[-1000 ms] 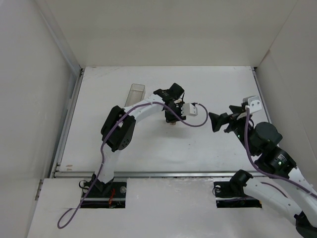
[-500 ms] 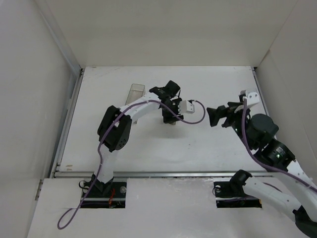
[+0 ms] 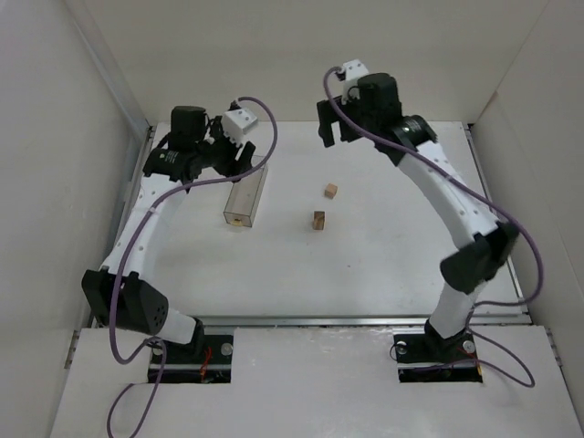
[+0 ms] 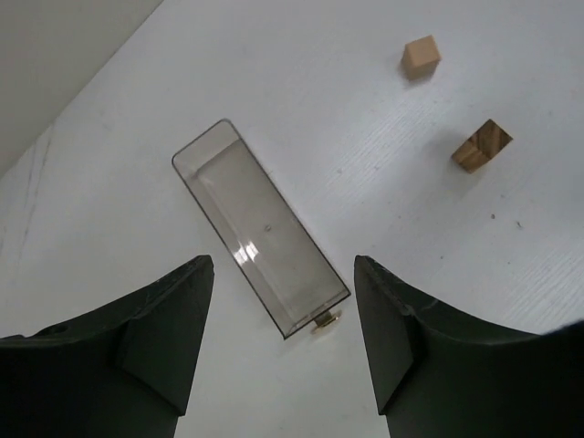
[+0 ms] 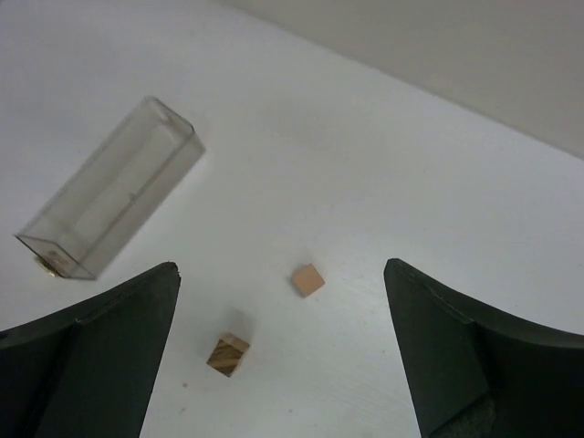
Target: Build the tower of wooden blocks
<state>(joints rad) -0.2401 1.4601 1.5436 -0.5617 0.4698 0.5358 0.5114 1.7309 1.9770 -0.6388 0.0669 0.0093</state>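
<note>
The left end effector (image 4: 283, 266) is hovering with its fingers spread wide and nothing between them, above the long clear plastic rectangular box (image 4: 260, 228), which is lying flat on the white bench (image 3: 383, 265). The right end effector (image 5: 281, 266) is hanging spread even wider and empty. A darker wood block is lying mid-bench, apart from the box, with a single light-tan wooden cube (image 3: 330, 191) sitting near it.

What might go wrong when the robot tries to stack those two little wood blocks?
The lighter block and the darker block are tiny and sit close together, so grabbing one might bump the other away. The clear plastic box lies near them; the left gripper, open above it, may knock it into the blocks. The right gripper is open farther to the right, and the arms might collide if both reach for the blocks.
</note>
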